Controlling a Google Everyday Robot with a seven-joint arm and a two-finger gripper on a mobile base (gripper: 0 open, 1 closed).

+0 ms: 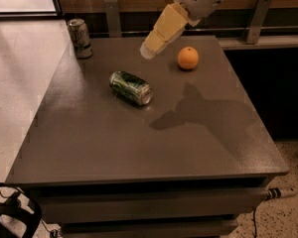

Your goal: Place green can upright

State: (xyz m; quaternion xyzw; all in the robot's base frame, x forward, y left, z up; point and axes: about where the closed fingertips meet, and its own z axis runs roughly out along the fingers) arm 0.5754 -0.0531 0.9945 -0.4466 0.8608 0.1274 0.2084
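The green can (131, 87) has glossy printed sides and a silver metal end. The table (139, 148) top is matt, finely speckled grey. The gripper (149, 49), upper centre, has smooth cream casing.

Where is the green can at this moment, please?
In the camera view the green can lies on its side on the table, left of centre, between the silver can and the orange; the gripper hovers beyond it, not touching.

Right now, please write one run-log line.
green can: lying on side | gripper: in air beyond it, apart | task: not done
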